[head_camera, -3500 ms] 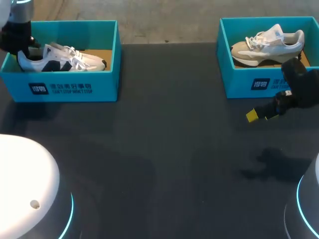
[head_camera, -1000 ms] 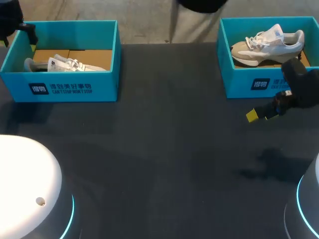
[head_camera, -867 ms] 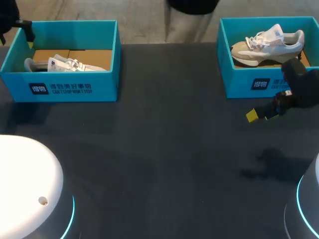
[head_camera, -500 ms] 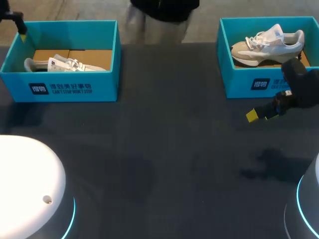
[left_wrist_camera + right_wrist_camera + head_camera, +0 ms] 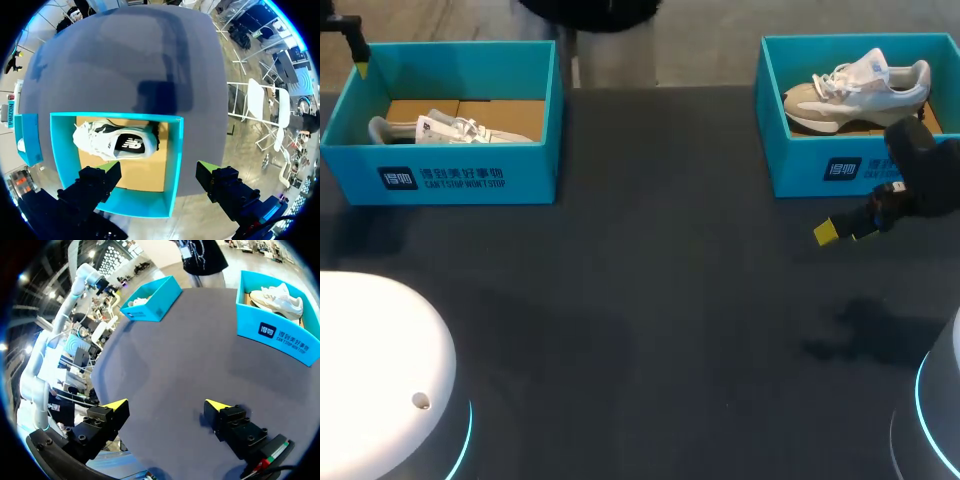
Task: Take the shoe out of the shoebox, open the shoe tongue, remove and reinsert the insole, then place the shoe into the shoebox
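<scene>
A white shoe with dark panels (image 5: 448, 128) lies on its side in the left teal shoebox (image 5: 440, 178) at the table's far left. My left gripper (image 5: 356, 52) hangs open above that box's far-left corner. Looking down from the left wrist, the shoe (image 5: 115, 142) lies in the box (image 5: 172, 165), well below the open left gripper (image 5: 157, 169). A white and beige shoe (image 5: 858, 88) stands upright in the right shoebox (image 5: 820, 165). My right gripper (image 5: 838, 234) is open above the table in front of that box, holding nothing (image 5: 167, 404).
Dark tabletop (image 5: 650, 300) spreads between and in front of the two boxes. In the right wrist view, the right box (image 5: 280, 335) and the left box (image 5: 150, 302) stand far ahead of the fingers, with my left arm (image 5: 82, 282) raised over the left one.
My left gripper, earlier down in the left box at the shoe, has let go and risen toward the far-left corner. The shoe now lies lower in the box. The right arm has not moved.
</scene>
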Robot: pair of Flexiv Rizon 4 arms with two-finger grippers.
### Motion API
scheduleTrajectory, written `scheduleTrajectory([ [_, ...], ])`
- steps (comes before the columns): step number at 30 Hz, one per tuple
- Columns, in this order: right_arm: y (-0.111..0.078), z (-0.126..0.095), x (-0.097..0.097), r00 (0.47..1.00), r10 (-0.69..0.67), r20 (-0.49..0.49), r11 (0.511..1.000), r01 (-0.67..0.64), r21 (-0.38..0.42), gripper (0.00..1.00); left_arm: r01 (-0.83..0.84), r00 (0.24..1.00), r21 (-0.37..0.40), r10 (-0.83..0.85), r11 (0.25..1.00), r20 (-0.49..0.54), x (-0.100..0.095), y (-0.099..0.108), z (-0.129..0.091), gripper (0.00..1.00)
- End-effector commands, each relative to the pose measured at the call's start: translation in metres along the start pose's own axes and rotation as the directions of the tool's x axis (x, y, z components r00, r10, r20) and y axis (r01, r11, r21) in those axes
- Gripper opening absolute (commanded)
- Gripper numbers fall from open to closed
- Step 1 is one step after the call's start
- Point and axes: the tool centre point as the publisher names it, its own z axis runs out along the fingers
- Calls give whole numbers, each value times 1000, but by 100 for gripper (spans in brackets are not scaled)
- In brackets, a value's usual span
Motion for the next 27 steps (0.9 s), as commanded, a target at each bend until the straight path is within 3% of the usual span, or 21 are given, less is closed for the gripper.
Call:
scheduleTrajectory([
  [1,0,1,0,1000,1,2,1000,-1,1,100,-1,1000,-1,1,1000,-2,0,-1,0,100],
  [15,0,1,0,1000,1,2,1000,-1,1,100,-1,1000,-1,1,1000,-2,0,-1,0,100],
  [23,45,-23,-55,993,-6,121,997,-3,74,100,-1,1000,-1,1,1000,-2,0,-1,0,100],
  [27,65,-34,-81,984,24,177,997,-37,71,100,-1,1000,-1,1,1000,-2,0,-1,0,100],
])
